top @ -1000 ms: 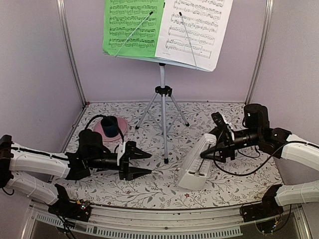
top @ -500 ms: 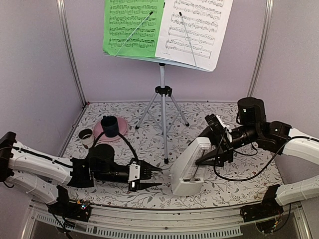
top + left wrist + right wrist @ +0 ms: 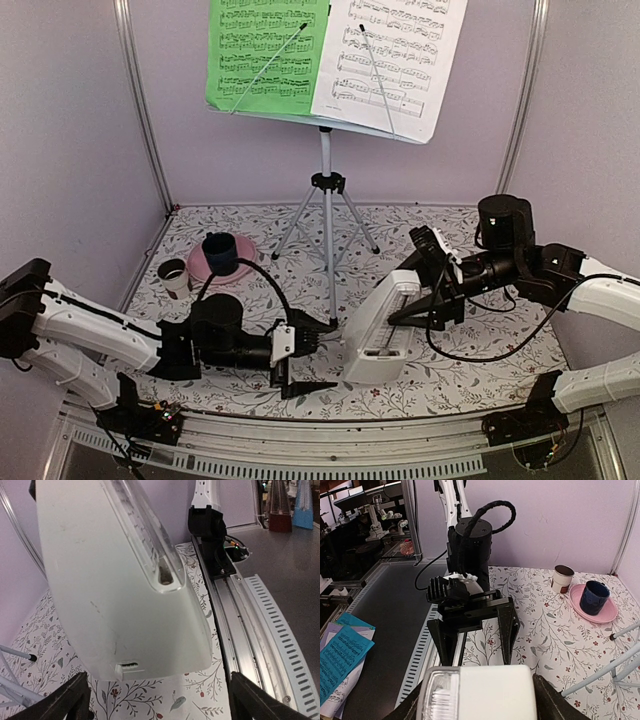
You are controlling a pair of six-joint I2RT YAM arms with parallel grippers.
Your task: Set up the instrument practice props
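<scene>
Floral bench (image 3: 400, 225): stand (image 3: 326, 180) at the back edge holds green sheet (image 3: 265, 55) and white sheet (image 3: 390, 55). Right gripper (image 3: 418, 292) clamps the tilted metronome (image 3: 380, 325) near the front edge, not yet stood; left gripper (image 3: 325, 355) gapes empty beside it.

Stand at the back, metronome out front!
The music stand (image 3: 326, 200) stood back-centre on the table (image 3: 400, 225), with the left sheet (image 3: 265, 50) and the right sheet (image 3: 390, 55) side by side on its desk. The metronome (image 3: 382, 325) was front-right of the stand's legs, between the left gripper (image 3: 318, 356) and the right gripper (image 3: 405, 302). Far left, the cup (image 3: 220, 253) sat on the plate (image 3: 200, 268), with the small cup (image 3: 173, 277) just beside it.
</scene>
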